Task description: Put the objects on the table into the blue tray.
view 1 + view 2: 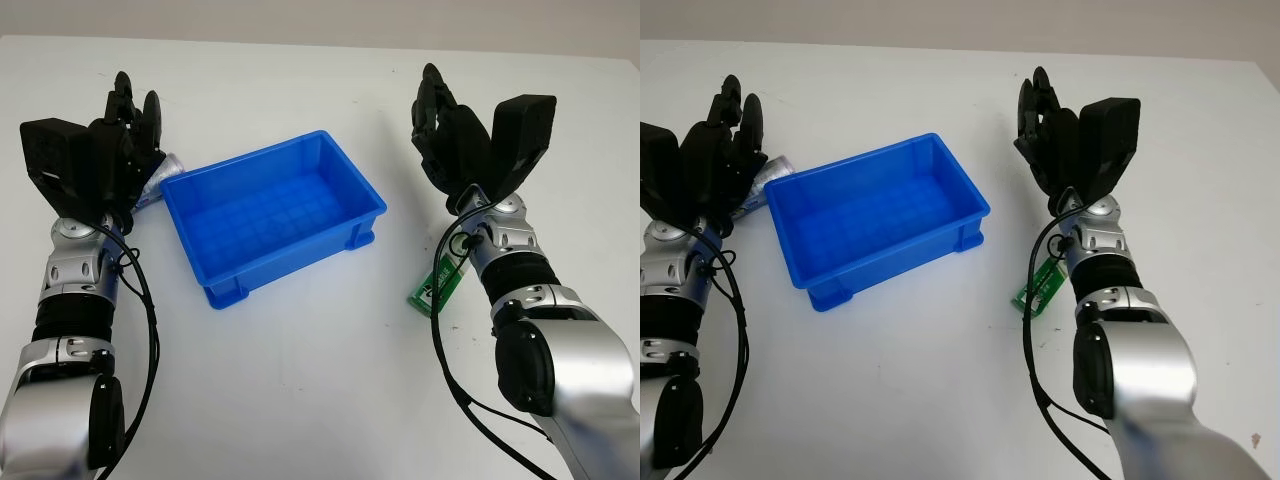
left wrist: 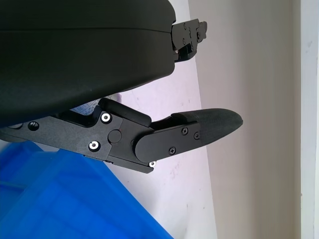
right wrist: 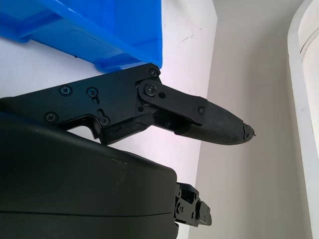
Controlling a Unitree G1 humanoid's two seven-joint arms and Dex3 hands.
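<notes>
Between the open left hand [image 1: 125,125] and open right hand [image 1: 445,125] sits the blue tray [image 1: 345,175].

Empty blue tray [image 1: 272,215], green packet [image 1: 437,284] right

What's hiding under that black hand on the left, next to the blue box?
A silvery packet pokes out between the open left hand and the blue tray. Most of it is covered by the hand, so its label can't be read.
</notes>
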